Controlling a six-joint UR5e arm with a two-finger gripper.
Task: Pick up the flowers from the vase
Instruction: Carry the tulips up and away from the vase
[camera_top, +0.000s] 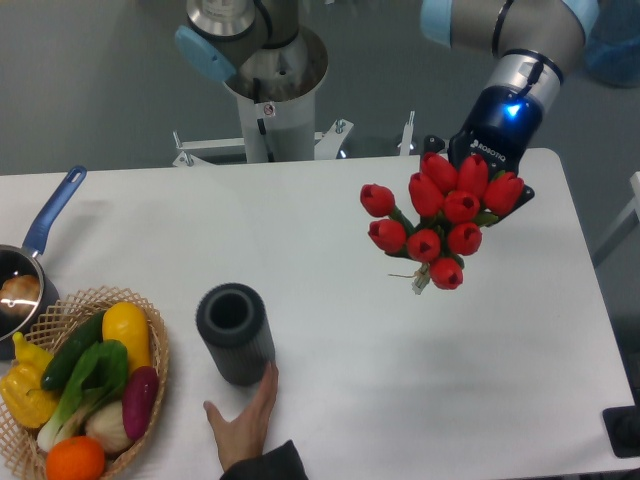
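The flowers, a bunch of red tulip buds with short green stems, hang in the air over the right half of the table, well away from the vase. My gripper is right behind the bunch and holds it. Its fingers are mostly hidden by the buds. The vase, a dark grey ribbed cylinder, stands upright and empty at the front left of the middle. A person's hand rests against its base from the front.
A wicker basket of colourful vegetables sits at the front left. A steel saucepan with a blue handle stands at the left edge. The robot's base column stands behind the table's far edge.
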